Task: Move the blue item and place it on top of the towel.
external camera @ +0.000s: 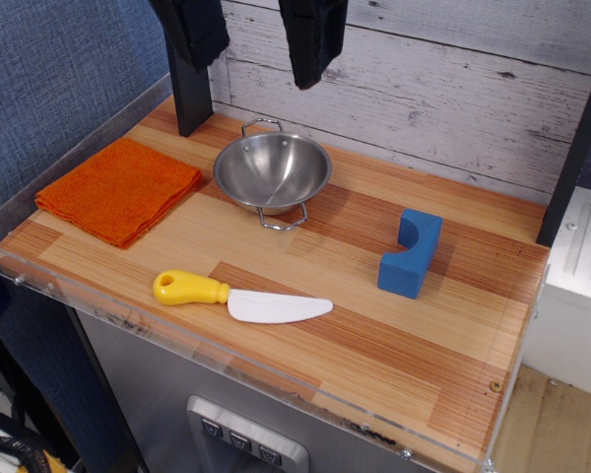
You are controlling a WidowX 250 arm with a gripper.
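The blue item, a small matte block with a semicircular notch facing left, stands on the right part of the wooden counter. At the far left lies the towel, folded, orange and flat, with nothing on it. My gripper hangs at the top edge of the view, above the steel bowl and well away from both. Its two black fingers are spread wide apart and hold nothing. Its upper part is cut off by the frame.
A steel bowl with wire handles sits between towel and block. A toy knife with a yellow handle lies near the front edge. A black post stands at the back left. A clear rim borders the counter.
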